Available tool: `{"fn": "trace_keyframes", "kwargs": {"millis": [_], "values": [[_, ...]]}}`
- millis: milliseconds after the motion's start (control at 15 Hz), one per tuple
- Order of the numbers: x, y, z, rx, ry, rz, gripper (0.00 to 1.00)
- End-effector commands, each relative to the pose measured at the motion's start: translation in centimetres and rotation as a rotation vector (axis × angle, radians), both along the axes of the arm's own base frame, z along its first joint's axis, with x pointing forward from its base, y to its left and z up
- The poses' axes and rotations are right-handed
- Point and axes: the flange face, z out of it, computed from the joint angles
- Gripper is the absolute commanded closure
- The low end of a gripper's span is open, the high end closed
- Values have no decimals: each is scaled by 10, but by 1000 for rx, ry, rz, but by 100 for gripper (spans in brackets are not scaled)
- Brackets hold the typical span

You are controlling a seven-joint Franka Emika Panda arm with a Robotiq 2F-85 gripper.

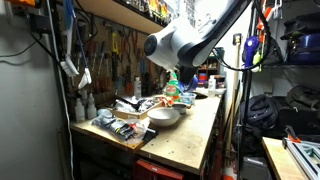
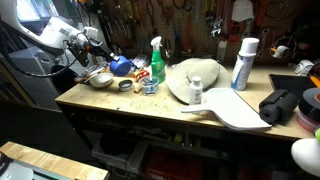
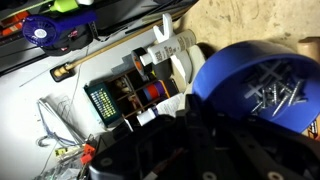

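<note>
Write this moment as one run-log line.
arm: over workbench | gripper: holding blue cup of screws | nearby: metal bowl, green spray bottle

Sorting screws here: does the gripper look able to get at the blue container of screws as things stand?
Yes: the gripper already holds the blue container, and nothing covers its open top.

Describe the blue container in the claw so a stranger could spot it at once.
Above the wooden workbench, look at the claw of the robot arm, just past the green spray bottle. The round blue cup there stands out from its neighbours by the loose silver screws inside it.
</note>
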Motion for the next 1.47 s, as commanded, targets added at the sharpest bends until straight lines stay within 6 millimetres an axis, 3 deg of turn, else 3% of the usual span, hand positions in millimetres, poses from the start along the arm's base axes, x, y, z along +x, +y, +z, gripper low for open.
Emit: {"fn": "trace_keyframes", "kwargs": {"millis": [0,133,667,1400], "values": [[5,3,-5,-30,24,3,93],[4,5,-2,43,23,-24,93],[5,4,-3,29,12,-15,93],[12,14,-52,-135,114,12,94]]}}
